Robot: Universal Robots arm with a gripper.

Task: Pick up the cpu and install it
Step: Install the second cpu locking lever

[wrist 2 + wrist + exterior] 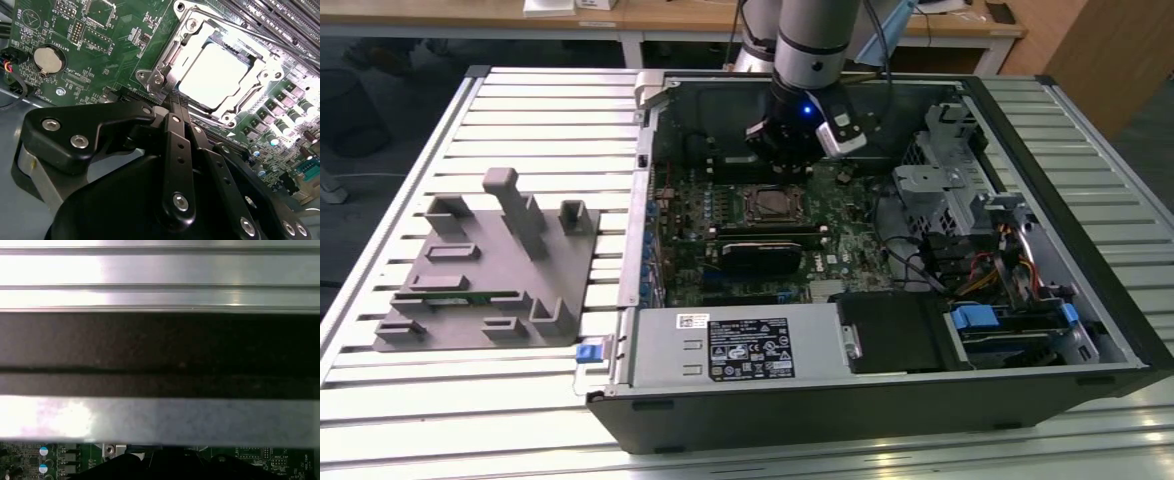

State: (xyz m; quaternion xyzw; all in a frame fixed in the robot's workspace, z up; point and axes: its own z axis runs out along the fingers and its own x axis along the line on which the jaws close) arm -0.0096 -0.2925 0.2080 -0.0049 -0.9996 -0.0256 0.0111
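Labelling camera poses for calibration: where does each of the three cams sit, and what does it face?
Exterior view: off the arm, above, facing the open computer case; arm and claw over the motherboard.
Second wrist view: on the arm, facing the cpu seated in its socket; claw linkage in the foreground.
First wrist view: on the arm, facing the case wall.
Both wrist views share the motherboard.

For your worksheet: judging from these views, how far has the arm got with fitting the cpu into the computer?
Done, apparently: the cpu lies inside the socket frame on the motherboard. In hand: nothing visibly; the gripper hovers above the board, beside the socket. Left: whether the frame is latched cannot be told.
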